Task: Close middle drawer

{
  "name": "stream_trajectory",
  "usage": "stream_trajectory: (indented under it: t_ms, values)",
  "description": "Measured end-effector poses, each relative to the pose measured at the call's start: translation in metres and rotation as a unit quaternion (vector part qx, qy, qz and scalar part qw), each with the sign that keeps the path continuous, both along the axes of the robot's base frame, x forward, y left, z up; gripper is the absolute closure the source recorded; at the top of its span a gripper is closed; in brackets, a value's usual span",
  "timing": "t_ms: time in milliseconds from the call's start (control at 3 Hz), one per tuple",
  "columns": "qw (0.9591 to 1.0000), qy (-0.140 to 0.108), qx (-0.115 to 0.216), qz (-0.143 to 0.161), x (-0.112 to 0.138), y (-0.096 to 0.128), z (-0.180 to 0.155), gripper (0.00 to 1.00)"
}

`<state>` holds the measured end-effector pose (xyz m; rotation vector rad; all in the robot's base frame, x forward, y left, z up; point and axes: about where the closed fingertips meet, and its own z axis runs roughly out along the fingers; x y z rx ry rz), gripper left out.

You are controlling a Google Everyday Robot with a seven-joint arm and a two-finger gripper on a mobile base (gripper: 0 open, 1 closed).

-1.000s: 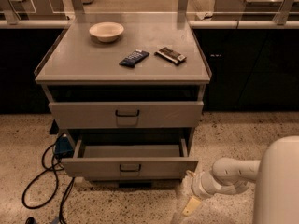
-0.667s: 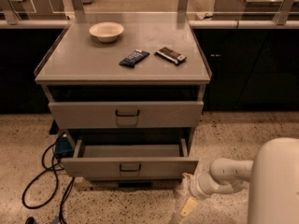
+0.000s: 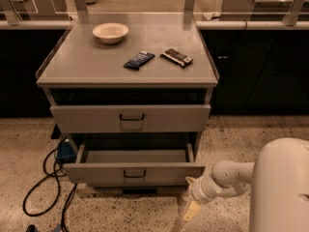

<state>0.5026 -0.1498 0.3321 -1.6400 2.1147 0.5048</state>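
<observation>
Middle drawer [image 3: 133, 172] stands pulled well out of the cabinet. Its low grey front panel sits forward of the tabletop's near edge, its inside is open to view, and you can see the small dark handle at the panel's centre.

Your gripper [image 3: 187, 210] is down near the floor [image 3: 29, 139], below and in front of the tabletop's near right corner. It is just beside the drawer's right front corner and a little lower than it. You cannot tell whether it touches the panel, but it is spread wide. From it the pale arm [image 3: 227, 178] runs right into the robot's white body [image 3: 285, 187] at the lower right of the view.

Above the open drawer you see the top drawer [image 3: 164, 118], taller in the front, lying under the tabletop's near edge with a dark band between the two.

On the tabletop [image 3: 72, 66]:
- A blue packet [image 3: 139, 60] lies near the centre.
- A dark wrapped bar [image 3: 176, 57] lies just to its right, toward the right edge, and the two do not touch.
- A pale bowl [image 3: 110, 32] sits upright toward the far left corner, well apart from both.

Below the tabletop's left edge, black cables [image 3: 41, 182] loop across the floor from a blue object [image 3: 65, 151] beside the cabinet's left side.
</observation>
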Motion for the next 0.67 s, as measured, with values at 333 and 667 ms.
stream_trajectory:
  t_ms: [333, 667]
  values:
    - [1.0, 0.004, -0.006, 0.004, 0.021, 0.008, -0.001, 0.0]
    - [1.0, 0.008, -0.006, -0.002, 0.044, 0.009, -0.006, 0.0]
